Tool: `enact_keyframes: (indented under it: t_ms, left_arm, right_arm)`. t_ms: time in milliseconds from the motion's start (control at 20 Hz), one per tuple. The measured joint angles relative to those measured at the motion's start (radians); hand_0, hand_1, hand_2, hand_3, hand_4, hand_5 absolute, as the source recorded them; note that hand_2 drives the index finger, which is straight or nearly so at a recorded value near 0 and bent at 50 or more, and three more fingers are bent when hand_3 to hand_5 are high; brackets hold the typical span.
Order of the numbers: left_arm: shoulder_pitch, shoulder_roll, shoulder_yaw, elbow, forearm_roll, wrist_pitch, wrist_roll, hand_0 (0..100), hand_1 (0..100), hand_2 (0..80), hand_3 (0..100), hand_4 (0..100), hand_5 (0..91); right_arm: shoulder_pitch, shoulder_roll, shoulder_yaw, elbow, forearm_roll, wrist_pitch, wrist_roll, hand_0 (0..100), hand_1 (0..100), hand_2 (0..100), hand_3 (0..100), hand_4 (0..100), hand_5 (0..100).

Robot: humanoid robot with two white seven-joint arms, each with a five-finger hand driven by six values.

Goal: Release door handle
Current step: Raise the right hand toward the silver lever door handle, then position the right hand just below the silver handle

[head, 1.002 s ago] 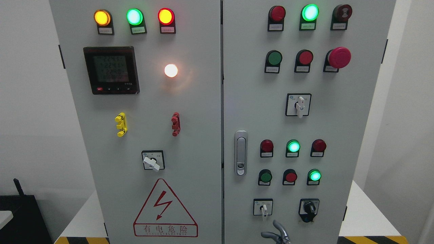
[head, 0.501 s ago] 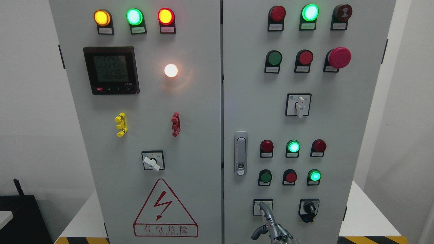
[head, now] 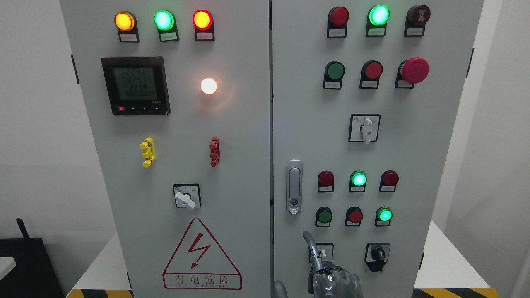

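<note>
The silver door handle (head: pixel 294 186) sits upright in its recess on the left edge of the cabinet's right door (head: pixel 414 149), flush and with nothing touching it. My right hand (head: pixel 327 277) comes up from the bottom edge, right of the middle. One finger (head: pixel 309 245) points up and the thumb (head: pixel 280 288) is spread out to the left, while the other fingers are curled and the hand holds nothing. The fingertip is a short way below the handle and slightly to its right, apart from it. My left hand is out of view.
Both grey doors are closed, with the seam (head: pixel 271 124) between them. Around the hand are a white selector switch (head: pixel 322 252), a black selector switch (head: pixel 377 253) and rows of red and green buttons (head: pixel 355 215). The left door carries a meter (head: pixel 136 85) and a warning triangle (head: pixel 201 256).
My right hand has risen from the bottom edge and drifted left, its raised finger now closer to the handle. The meter's readings changed; the doors and handle stayed still.
</note>
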Motion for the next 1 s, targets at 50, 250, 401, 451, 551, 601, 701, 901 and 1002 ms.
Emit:
enact_keyframes:
  t_ms: [50,250,401,451,551,601,701,901,1002]
  left_arm:
    - [0.0,0.0,0.0,0.0,0.0,0.0,0.0,12,39,0.0,0,0,0.0]
    - [0.0,0.0,0.0,0.0,0.0,0.0,0.0,12,39,0.0,0,0,0.0]
    - [0.0,0.0,0.0,0.0,0.0,0.0,0.0,12,39,0.0,0,0,0.0]
    - [0.0,0.0,0.0,0.0,0.0,0.0,0.0,12,39,0.0,0,0,0.0]
    - [0.0,0.0,0.0,0.0,0.0,0.0,0.0,12,39,0.0,0,0,0.0]
    - [0.0,0.0,0.0,0.0,0.0,0.0,0.0,12,39,0.0,0,0,0.0]
    - [0.0,0.0,0.0,0.0,0.0,0.0,0.0,12,39,0.0,0,0,0.0]
    - [0.0,0.0,0.0,0.0,0.0,0.0,0.0,12,39,0.0,0,0,0.0]
    - [0.0,0.0,0.0,0.0,0.0,0.0,0.0,12,39,0.0,0,0,0.0]
  right_arm:
    - [-0.009,0.0,0.0,0.009,0.014,0.007,0.0,30,29,0,100,94,100]
    - [-0.039,0.001,-0.001,0.043,0.065,0.029,0.007,31,29,0,100,93,100]
    - [-0.061,0.002,-0.006,0.065,0.09,0.037,0.011,31,29,0,100,93,100]
    - [-0.069,0.002,-0.009,0.073,0.099,0.038,0.012,31,29,0,100,93,100]
    - [-0.087,0.003,-0.015,0.087,0.112,0.039,0.012,32,29,0,100,93,100]
    - [-0.095,0.003,-0.018,0.094,0.118,0.04,0.013,32,29,0,100,93,100]
    - [-0.107,0.003,-0.023,0.105,0.126,0.041,0.014,32,29,0,100,93,100]
    - [-0.122,0.003,-0.031,0.123,0.136,0.042,0.019,33,29,0,100,93,100]
    - [-0.127,0.004,-0.034,0.13,0.139,0.042,0.029,33,29,0,100,93,100]
